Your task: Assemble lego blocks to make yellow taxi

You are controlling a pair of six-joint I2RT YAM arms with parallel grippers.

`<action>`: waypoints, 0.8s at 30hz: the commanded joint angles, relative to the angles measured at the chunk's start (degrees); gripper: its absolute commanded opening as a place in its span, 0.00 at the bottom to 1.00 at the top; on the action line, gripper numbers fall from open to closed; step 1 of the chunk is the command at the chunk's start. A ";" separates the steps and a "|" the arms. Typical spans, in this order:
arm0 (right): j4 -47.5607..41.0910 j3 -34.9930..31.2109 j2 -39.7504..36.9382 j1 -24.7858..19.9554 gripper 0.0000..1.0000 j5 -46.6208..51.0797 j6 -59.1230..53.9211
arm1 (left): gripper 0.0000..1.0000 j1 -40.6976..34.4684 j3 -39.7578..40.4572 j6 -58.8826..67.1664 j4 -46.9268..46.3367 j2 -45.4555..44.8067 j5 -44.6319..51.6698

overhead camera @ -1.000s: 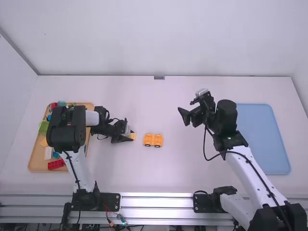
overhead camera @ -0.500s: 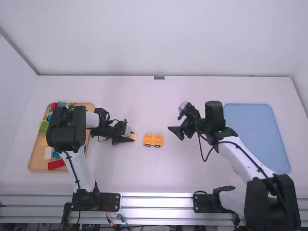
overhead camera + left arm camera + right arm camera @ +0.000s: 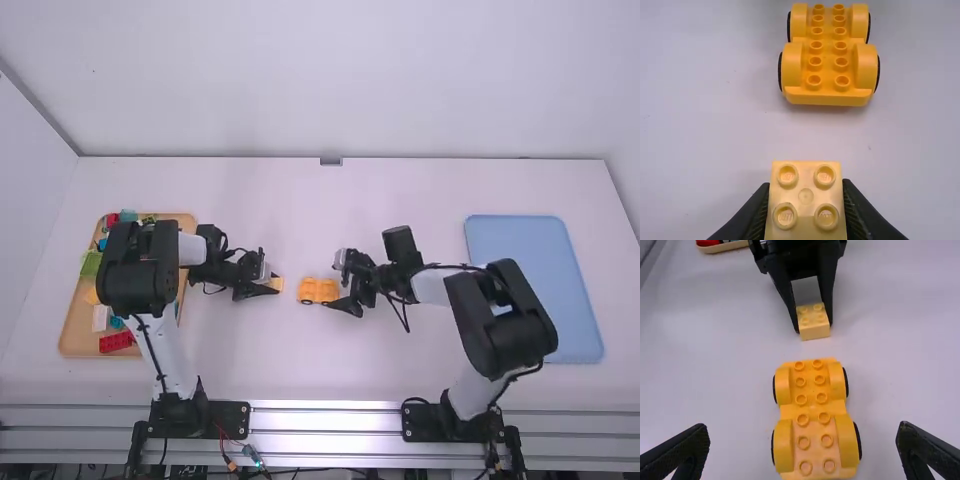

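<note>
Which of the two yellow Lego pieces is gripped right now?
The small four-stud block, clamped in the left hand; the longer, wheeled car base stands ungripped on the table.

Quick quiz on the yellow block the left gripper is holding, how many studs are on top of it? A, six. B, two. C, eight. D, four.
D, since the small yellow block between the fingers of the left gripper shows two rows of two studs on its top.
</note>
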 commanded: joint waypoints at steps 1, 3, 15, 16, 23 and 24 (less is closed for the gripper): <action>3.50 0.50 3.02 1.25 0.99 0.61 -0.90 | 0.28 -0.11 0.09 -0.50 -0.74 0.90 -4.11; 8.04 -0.39 4.92 1.79 0.99 2.78 0.59 | 0.29 -0.09 0.02 -2.10 -0.11 0.90 -3.52; 27.19 -1.81 17.14 2.99 0.99 2.58 4.92 | 0.27 -0.11 -0.02 -4.55 0.85 0.90 -3.28; 28.61 -1.84 17.90 3.15 0.99 3.10 5.75 | 0.26 -0.09 -0.02 -4.52 0.94 0.90 -3.32; 31.56 -1.86 20.00 3.32 0.98 4.52 7.41 | 0.10 -0.11 0.11 -4.57 0.96 0.87 -3.23; 31.56 -1.86 20.00 3.32 0.95 5.03 7.39 | 0.08 -0.11 0.09 -4.57 1.01 0.87 -3.19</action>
